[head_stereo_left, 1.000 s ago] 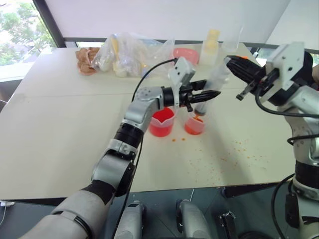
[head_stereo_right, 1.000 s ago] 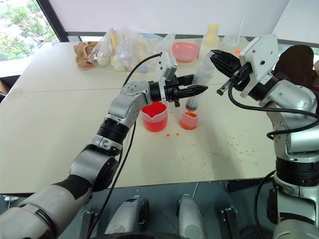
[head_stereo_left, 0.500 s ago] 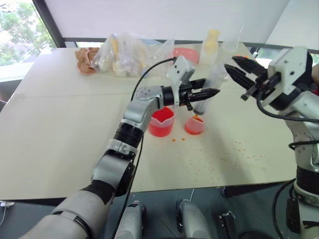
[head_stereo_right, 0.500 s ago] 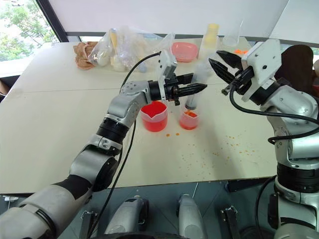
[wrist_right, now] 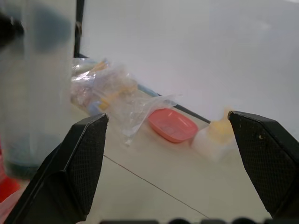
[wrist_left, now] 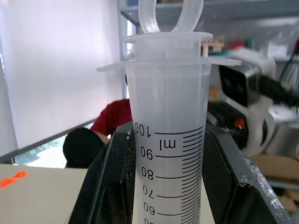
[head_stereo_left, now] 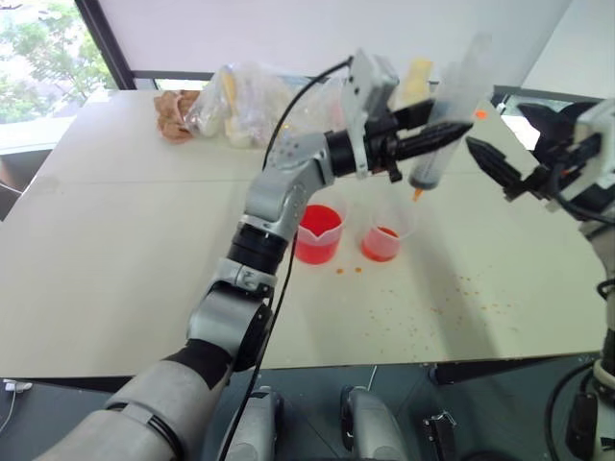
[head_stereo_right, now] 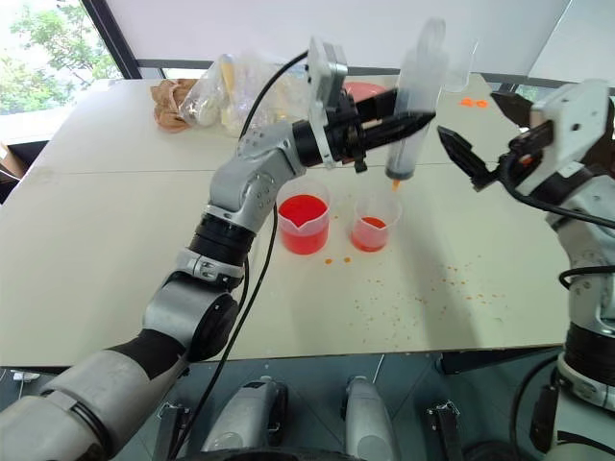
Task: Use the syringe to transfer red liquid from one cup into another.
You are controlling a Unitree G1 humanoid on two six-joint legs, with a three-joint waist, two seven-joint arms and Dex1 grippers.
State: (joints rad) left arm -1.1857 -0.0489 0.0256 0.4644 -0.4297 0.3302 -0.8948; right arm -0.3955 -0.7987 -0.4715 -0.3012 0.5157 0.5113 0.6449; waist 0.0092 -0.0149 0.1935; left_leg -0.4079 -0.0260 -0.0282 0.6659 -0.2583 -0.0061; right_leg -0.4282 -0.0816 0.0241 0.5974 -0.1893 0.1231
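Right eye view: syringe [head_stereo_right: 415,96] above cups.

Clear plastic syringe [head_stereo_right: 419,91], clear plastic beaker [head_stereo_right: 304,220], matt table [head_stereo_right: 115,230], crinkled glossy bags [head_stereo_right: 231,91]

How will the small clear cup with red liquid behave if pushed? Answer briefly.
The small cup probably slides or tips easily: it looks like thin clear plastic, only partly filled with red liquid. A tip would likely spill it, adding to the orange droplets already on the table.

Silver-grey jointed arms with black bands, looping black cables, white wrist housings, textured black two-fingered end effectors.
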